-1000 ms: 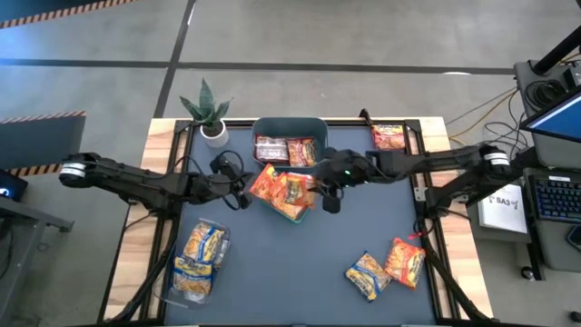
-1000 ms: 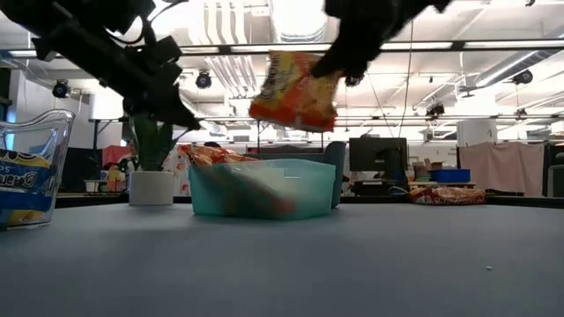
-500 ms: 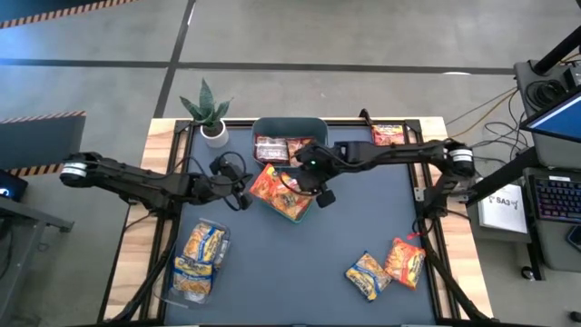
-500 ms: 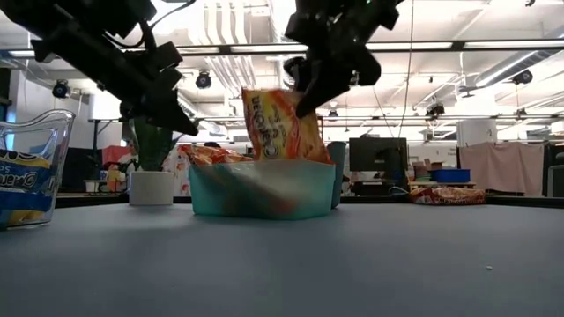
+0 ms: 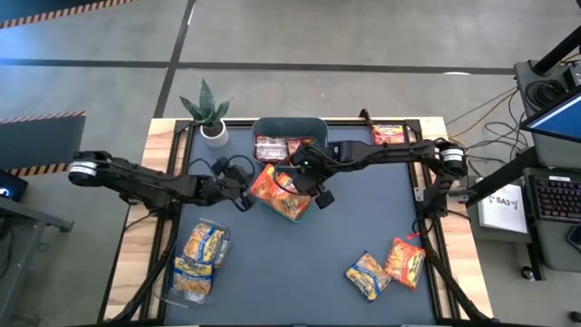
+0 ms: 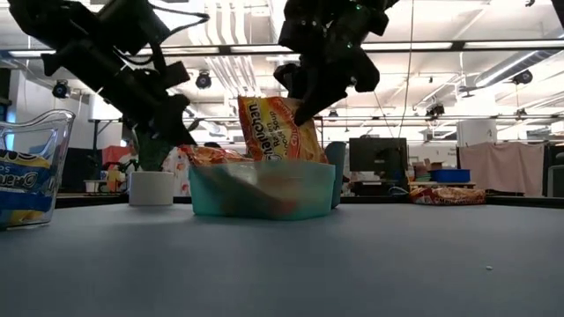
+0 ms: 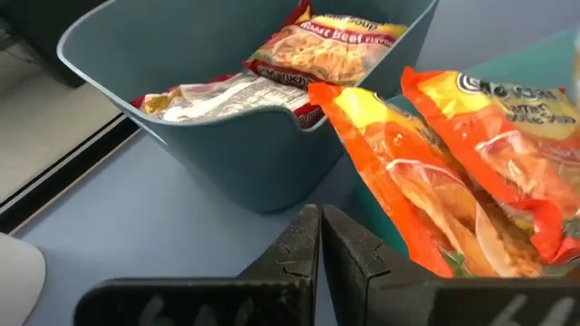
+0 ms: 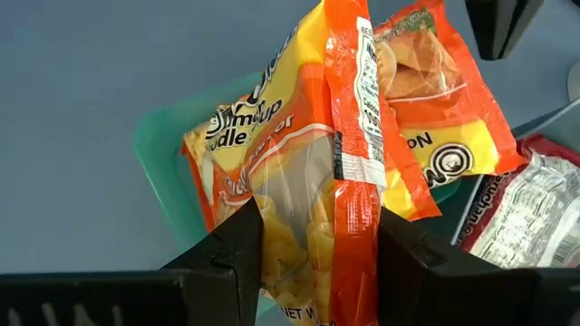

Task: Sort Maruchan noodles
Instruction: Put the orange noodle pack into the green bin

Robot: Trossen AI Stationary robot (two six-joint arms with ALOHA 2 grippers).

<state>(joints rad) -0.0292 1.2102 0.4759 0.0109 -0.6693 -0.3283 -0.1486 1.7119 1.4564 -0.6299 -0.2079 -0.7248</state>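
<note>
Left pincer, closed and empty, waits beside the green tray near the tabletop's rear-centre, while the right pincer grips an orange Maruchan packet upright over that tray, apparently to group it with the like-coloured packets there.

The setting is an open-plan robotics lab or industrial workspace. Indicators: exposed ceiling ducts with strip lights, a bare concrete floor marked with hazard tape, computer monitors on distant benches, and a laptop and keyboard beside the framed table.
</note>
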